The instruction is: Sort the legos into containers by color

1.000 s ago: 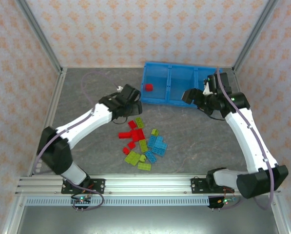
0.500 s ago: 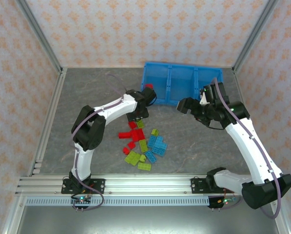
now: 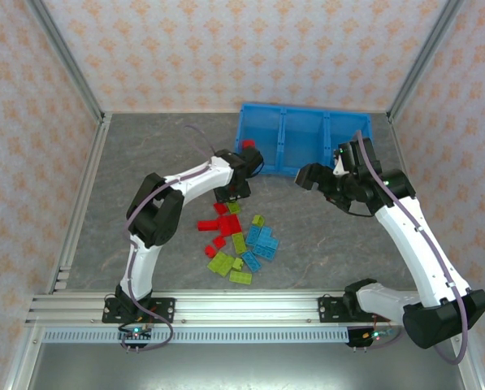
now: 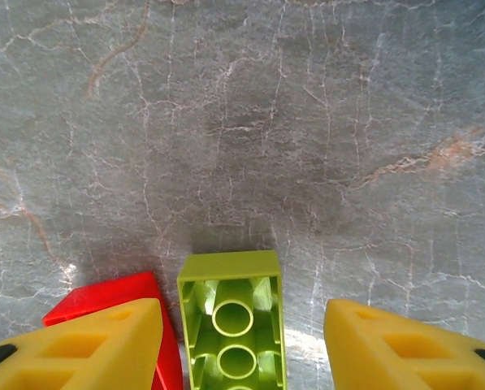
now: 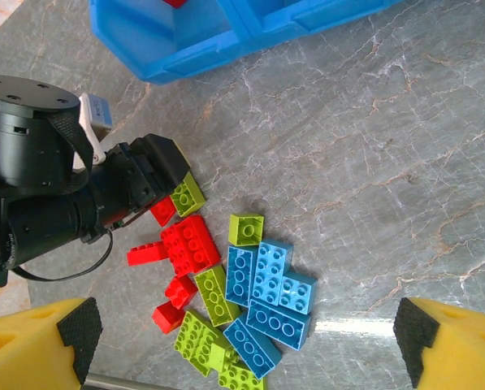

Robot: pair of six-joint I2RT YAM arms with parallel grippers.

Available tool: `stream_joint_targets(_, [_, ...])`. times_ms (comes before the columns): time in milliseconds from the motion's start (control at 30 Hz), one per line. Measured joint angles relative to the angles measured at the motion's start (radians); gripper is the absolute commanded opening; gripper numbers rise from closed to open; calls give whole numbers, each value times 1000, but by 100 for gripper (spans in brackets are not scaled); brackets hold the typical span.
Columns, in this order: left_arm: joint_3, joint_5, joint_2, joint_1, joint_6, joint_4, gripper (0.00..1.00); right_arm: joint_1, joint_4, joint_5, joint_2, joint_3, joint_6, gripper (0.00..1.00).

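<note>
Left gripper (image 4: 242,313), swung to twelve o'clock edge of pile (image 3: 242,240), straddles lime brick (image 4: 232,325), jaws apart; right gripper (image 5: 242,329) agape; only one red brick (image 3: 248,145) in bin (image 3: 307,142).

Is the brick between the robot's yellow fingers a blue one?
No, the brick between the left tool's yellow fingers is lime green, and a red brick lies beside it.

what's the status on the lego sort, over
Left fingers open, straddling upturned green brick, not gripping. Right fingers open, empty. One red brick in bin, rest in pile on table. Loose red brick crowds left finger.
</note>
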State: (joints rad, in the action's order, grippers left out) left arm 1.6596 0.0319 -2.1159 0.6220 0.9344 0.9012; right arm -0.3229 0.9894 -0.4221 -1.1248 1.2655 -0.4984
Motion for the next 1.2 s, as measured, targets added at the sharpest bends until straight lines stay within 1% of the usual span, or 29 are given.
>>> stream_joint_targets(167, [-1,-11,-16,0,-5,-8,55,0,0,0,0,0,-1,95])
stream_joint_targets(367, [-14,-32,-26,0,-19,-17,46,0,-1,-2,0,-18,-8,95])
stream_joint_targets(567, [-19,-51,-38,0,-35,-29,32,0,-1,-29,0,-65,-19,94])
stream_joint_targets(633, [-17,-60,-35,0,-55,-32,31,-1,-2,-47,5,-77,-26,92])
stream_joint_targets(733, [17,-86,-32,6,-101,-26,30,-13,-14,-71,26,-111,-42,92])
stream_joint_targets(833, [130,-98,-26,31,-156,-17,30,-33,-41,-85,60,-149,-72,92])
stream_joint_targets(900, [256,-95,-26,62,-203,-15,29,-39,-62,-75,89,-161,-98,94])
stream_joint_targets(1067, [604,-16,-50,148,-359,-34,23,-39,-97,8,176,-165,-153,95])
stream_joint_targets(1100, [662,-2,-64,161,-393,-51,22,-39,-98,20,188,-164,-161,95])
stream_joint_targets(1200, [799,26,-141,177,-482,-104,22,-39,-99,48,206,-166,-177,95])
